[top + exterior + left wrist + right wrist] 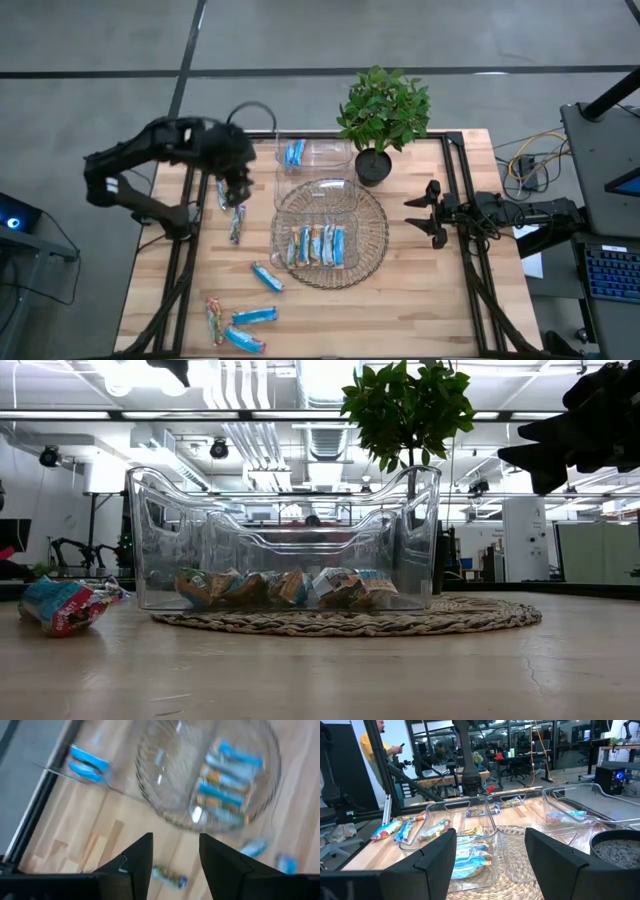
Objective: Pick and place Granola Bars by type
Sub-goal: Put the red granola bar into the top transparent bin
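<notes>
left gripper open, empty, over counter's left side | small wrapped foil granola bar just below it, long axis front-to-back | right gripper open, parked, farther off

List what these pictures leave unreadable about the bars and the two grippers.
- Wrapper print on the bars in the container: too small in the high view, blurred in the left wrist view.
- Left gripper: no bar visibly held; the arm hides its fingertips in the high view.
- Loose bars near the table's front edge: types too small to tell.
- Right gripper: open, waiting.
</notes>
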Motion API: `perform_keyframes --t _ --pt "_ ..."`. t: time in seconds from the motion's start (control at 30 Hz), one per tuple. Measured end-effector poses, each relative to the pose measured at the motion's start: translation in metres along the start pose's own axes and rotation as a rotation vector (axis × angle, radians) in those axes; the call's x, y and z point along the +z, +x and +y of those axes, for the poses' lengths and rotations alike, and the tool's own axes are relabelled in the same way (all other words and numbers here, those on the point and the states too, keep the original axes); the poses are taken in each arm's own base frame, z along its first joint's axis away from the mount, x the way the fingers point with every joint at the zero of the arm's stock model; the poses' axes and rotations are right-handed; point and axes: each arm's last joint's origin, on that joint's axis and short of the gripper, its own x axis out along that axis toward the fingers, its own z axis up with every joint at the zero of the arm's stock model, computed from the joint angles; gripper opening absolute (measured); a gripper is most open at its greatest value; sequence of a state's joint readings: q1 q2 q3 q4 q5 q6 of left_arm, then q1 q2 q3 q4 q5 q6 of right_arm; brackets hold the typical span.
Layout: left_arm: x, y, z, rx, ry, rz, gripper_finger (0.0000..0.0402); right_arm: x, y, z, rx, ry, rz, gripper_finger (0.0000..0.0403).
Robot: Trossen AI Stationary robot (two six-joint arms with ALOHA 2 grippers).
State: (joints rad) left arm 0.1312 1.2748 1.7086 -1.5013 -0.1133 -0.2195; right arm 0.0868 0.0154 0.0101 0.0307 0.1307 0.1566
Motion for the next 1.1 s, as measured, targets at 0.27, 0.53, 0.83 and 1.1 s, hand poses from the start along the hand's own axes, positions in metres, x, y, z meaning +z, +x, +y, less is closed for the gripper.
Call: perform_keyframes --t 0.27,0.53,0.83,1.1 --pt "-0.051 0.030 -0.023 -0.023 0.324 0.074 0.0142 0.000 0.000 0.000 0.000 0.000 0.000 0.0224" --pt "-0.086 0.067 -0.055 -0.120 0.450 0.145 0.0142 0.000 0.000 0.000 0.000 0.000 0.000 0.0224" --pt "-0.096 0.090 -0.091 -0.255 0.494 0.084 0.0143 0.000 0.000 0.000 0.000 0.000 0.000 0.0224" --pt "-0.106 0.102 -0.120 -0.315 0.470 0.102 0.0143 0.000 0.000 0.000 0.000 0.000 0.000 0.0224"
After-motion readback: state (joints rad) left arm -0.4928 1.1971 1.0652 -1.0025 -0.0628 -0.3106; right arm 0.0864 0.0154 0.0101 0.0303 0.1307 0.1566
